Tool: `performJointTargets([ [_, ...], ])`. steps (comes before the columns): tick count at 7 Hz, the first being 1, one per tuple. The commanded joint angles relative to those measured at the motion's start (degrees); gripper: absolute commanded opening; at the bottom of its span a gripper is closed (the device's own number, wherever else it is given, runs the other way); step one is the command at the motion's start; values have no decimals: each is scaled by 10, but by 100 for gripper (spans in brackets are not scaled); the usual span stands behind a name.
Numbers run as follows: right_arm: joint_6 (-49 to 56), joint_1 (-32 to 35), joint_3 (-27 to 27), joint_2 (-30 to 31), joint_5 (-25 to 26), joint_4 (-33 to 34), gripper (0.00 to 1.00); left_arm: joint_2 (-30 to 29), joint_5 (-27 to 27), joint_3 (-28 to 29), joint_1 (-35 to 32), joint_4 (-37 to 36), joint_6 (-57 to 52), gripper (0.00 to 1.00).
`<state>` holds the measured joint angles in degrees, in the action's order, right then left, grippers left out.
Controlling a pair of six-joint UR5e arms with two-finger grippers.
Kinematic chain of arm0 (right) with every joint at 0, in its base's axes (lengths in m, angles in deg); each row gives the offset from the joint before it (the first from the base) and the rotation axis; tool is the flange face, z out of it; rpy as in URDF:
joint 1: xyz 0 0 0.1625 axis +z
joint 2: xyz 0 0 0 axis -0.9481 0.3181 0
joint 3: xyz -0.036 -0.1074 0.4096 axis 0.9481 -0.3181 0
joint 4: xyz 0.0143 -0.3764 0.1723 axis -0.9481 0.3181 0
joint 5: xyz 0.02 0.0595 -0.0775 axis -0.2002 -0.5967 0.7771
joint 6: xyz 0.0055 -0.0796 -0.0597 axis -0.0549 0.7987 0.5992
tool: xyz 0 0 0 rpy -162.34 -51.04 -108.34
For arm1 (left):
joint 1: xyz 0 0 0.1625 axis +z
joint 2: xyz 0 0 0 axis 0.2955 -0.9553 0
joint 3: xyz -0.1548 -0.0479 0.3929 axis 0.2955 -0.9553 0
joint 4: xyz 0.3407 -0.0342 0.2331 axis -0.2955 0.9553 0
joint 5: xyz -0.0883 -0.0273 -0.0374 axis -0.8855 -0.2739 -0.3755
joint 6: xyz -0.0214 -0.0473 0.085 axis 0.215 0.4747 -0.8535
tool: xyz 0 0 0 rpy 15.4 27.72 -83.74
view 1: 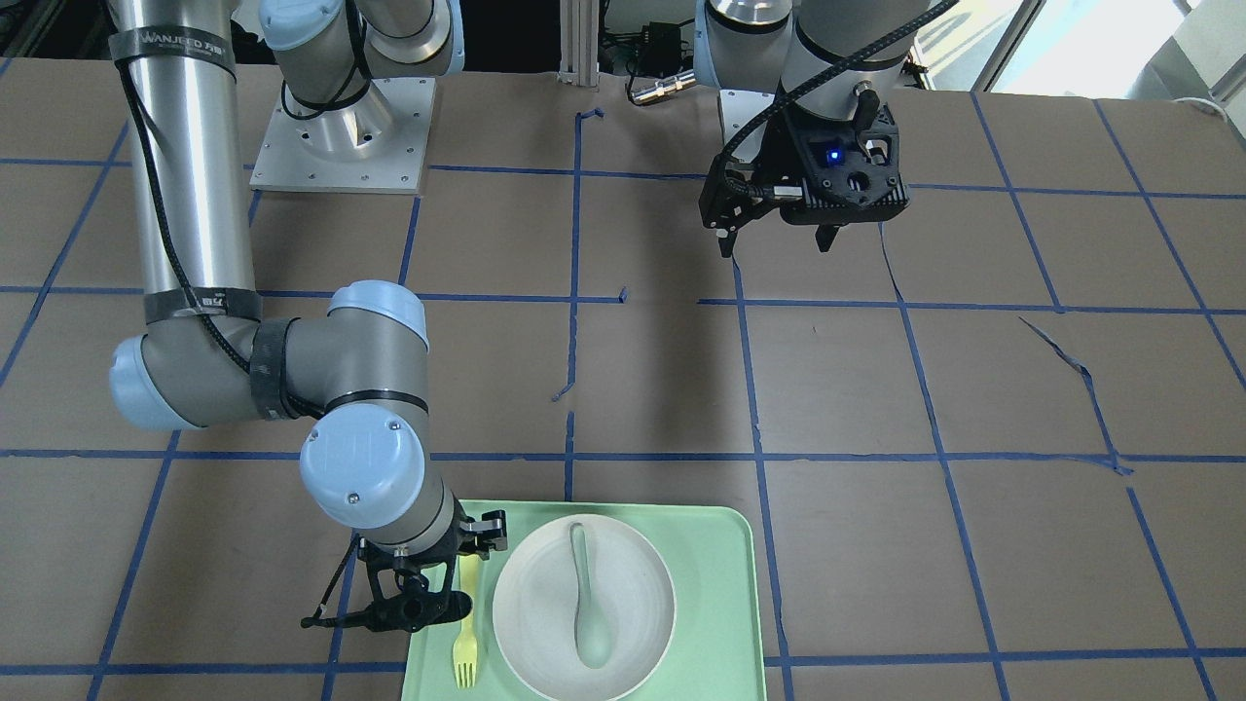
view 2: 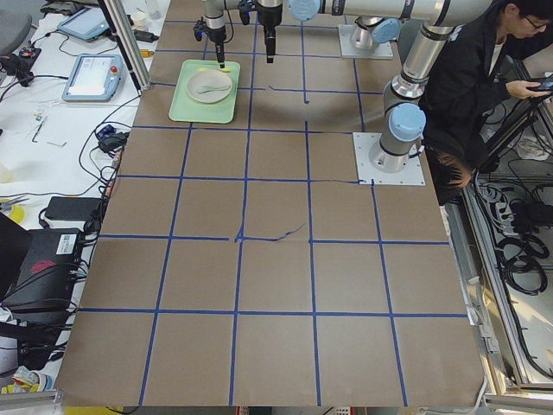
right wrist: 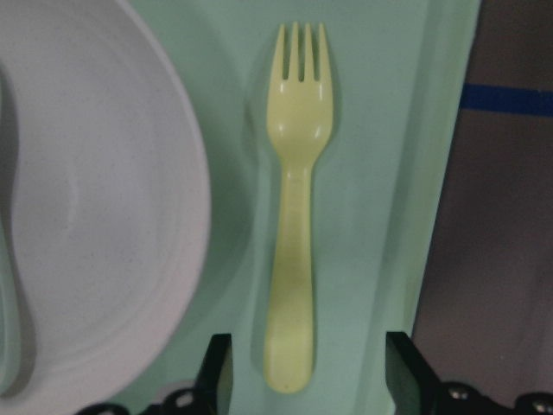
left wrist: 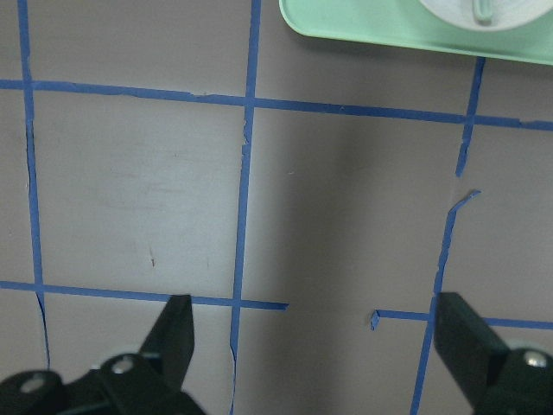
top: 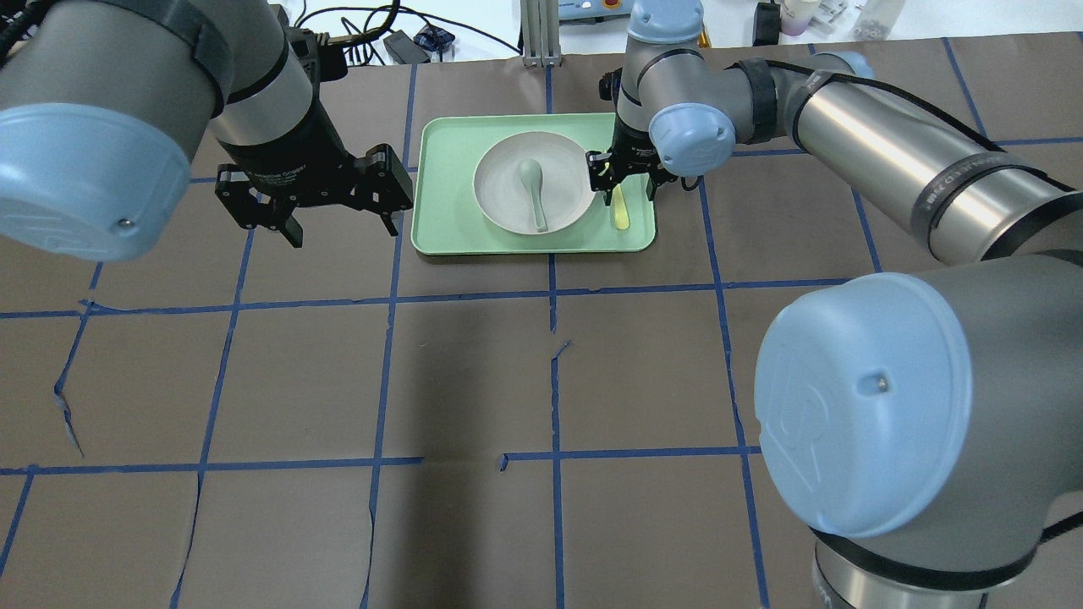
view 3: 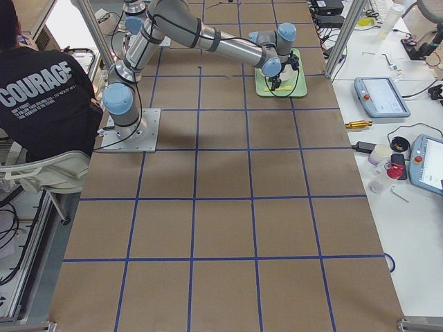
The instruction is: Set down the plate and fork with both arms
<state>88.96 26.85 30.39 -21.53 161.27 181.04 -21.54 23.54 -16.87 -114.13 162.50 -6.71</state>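
The white plate (view 1: pixel 545 604) sits on the mint-green tray (view 1: pixel 720 584) and also shows in the overhead view (top: pixel 508 190). The pale-yellow fork (view 1: pixel 465 647) lies flat on the tray beside the plate, tines pointing away from the robot; it shows clearly in the right wrist view (right wrist: pixel 294 216). My right gripper (top: pixel 630 190) is open, its jaws astride the fork's handle end just above it (right wrist: pixel 309 380). My left gripper (top: pixel 343 230) is open and empty over bare table beside the tray (left wrist: pixel 320 346).
A grey-green spoon (view 1: pixel 589 604) lies in the plate. The brown table carries a blue tape grid (top: pixel 550 292). A person (view 2: pixel 484 78) sits by the robot base. Tablets and cables lie on the side bench (view 3: pixel 377 97).
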Motion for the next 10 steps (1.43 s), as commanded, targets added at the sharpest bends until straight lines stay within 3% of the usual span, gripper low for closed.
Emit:
performJointTargets([
  [1,15,-11,75,148,57,-39,100,-1,0,0,0,0,-1,100],
  [2,18,-27,103,231,50,-104,100,-2,0,0,0,-1,-6,100],
  [3,62,-49,102,293,30,-226,100,2,0,0,0,-1,-11,100],
  [6,69,-64,103,389,30,-358,100,8,0,0,0,0,-10,100],
  [10,0,-61,109,401,10,-257,100,10,-2,1,-1,0,-4,100],
])
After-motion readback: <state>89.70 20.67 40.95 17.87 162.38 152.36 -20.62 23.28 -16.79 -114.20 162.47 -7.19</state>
